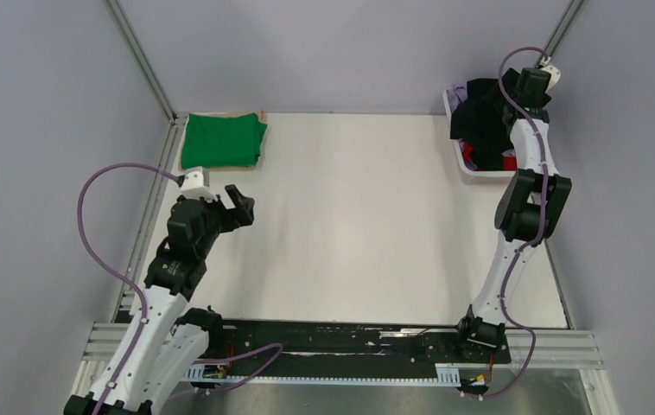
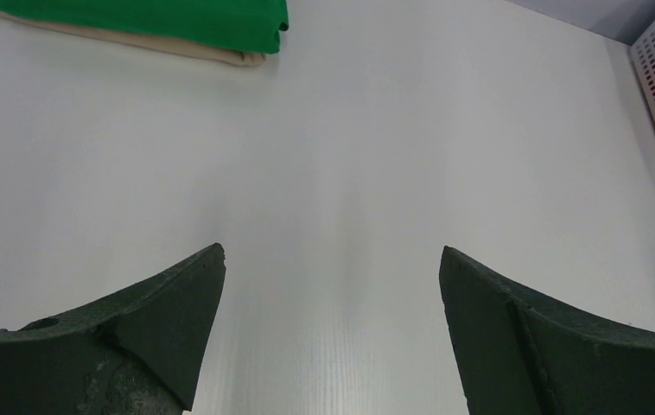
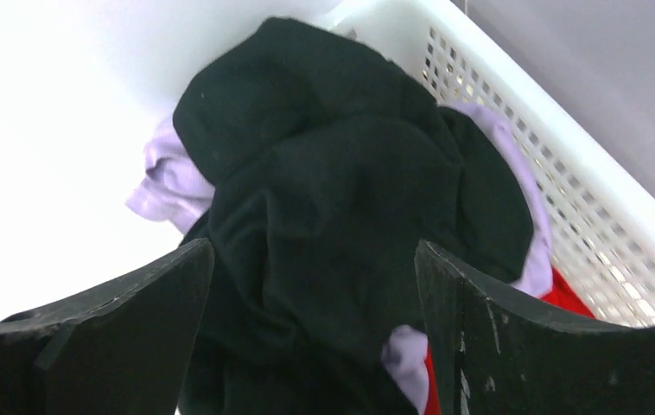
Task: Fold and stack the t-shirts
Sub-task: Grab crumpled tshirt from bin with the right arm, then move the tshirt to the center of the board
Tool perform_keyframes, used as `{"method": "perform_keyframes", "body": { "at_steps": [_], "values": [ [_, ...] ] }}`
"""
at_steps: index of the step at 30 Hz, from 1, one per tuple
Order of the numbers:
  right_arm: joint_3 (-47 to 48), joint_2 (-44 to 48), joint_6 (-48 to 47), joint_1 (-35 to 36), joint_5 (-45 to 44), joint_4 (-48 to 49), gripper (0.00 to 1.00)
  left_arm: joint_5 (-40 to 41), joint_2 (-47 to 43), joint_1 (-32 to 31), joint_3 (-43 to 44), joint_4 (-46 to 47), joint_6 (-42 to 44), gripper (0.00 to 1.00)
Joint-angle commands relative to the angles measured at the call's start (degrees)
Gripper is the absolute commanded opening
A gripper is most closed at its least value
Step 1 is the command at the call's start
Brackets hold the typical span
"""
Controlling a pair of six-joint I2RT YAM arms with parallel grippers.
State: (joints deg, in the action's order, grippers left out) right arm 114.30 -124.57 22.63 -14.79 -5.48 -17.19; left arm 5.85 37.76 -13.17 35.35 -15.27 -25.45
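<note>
Black shirt in the upper-right basket is bracketed by the wide-open right gripper; closing and lifting are judged necessary next. The left gripper is held wide, empty.

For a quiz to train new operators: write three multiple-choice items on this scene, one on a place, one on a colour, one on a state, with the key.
1. Where on the table does the folded green t-shirt lie?
A. near edge
B. far left corner
C. centre

2. What colour lies on top of the pile in the white basket?
A. red
B. green
C. black

3. How do the fingers of the left gripper stand?
A. open, holding nothing
B. shut on a shirt
C. shut on nothing

Key:
1 B: the top view shows it at the far left corner.
2 C: the black t-shirt lies uppermost in the right wrist view.
3 A: the left wrist view shows a wide gap over bare table.
</note>
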Motion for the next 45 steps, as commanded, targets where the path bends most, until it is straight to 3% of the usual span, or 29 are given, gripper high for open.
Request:
{"method": "perform_keyframes", "body": {
  "at_steps": [1, 7, 9, 12, 13, 17, 25, 31, 34, 45],
  "values": [
    [10.71, -7.33, -1.07, -0.49, -0.76, 0.49, 0.83, 0.28, -0.98, -0.1, 0.26, 0.59, 0.3, 1.0],
    [15.54, -13.86, 1.01, -0.81, -1.26, 1.44, 0.7, 2.35, -1.31, -0.06, 0.51, -0.22, 0.06, 1.0],
    [15.19, -14.36, 1.2, -0.83, -1.25, 2.7, 0.54, 2.94, -1.91, -0.1, 0.31, -0.31, -0.02, 1.0],
    [15.42, -13.96, 1.75, -0.86, -1.52, 3.75, 0.2, 3.11, -2.79, -0.1, -0.07, 0.0, 0.11, 1.0],
    [15.5, -13.38, 1.65, -0.86, -1.69, 4.18, 0.13, 3.03, -2.87, -0.1, -0.05, -0.06, 0.08, 1.0],
    [15.83, -8.7, -0.33, -1.11, -3.32, 5.87, 0.0, 3.3, -3.47, -0.04, -0.02, -0.88, -0.1, 1.0],
    [12.0, 7.44, -11.27, -1.51, -6.42, 9.87, 0.0, 3.92, -3.55, -0.1, 0.25, -1.91, -0.83, 1.0],
    [12.48, 16.82, -13.88, -1.65, -4.35, 11.57, 0.0, 2.86, -3.33, -0.1, 0.11, -1.93, -1.75, 1.0],
    [11.58, 21.43, -12.49, -1.64, 0.91, 12.94, 0.0, 2.61, -3.31, -0.1, 0.17, -2.17, -1.87, 1.0],
    [5.98, 37.43, 0.17, 2.15, 33.04, 11.67, 0.0, 0.5, -2.82, -0.1, 0.13, -1.87, -3.3, 1.0]
  ]
}}
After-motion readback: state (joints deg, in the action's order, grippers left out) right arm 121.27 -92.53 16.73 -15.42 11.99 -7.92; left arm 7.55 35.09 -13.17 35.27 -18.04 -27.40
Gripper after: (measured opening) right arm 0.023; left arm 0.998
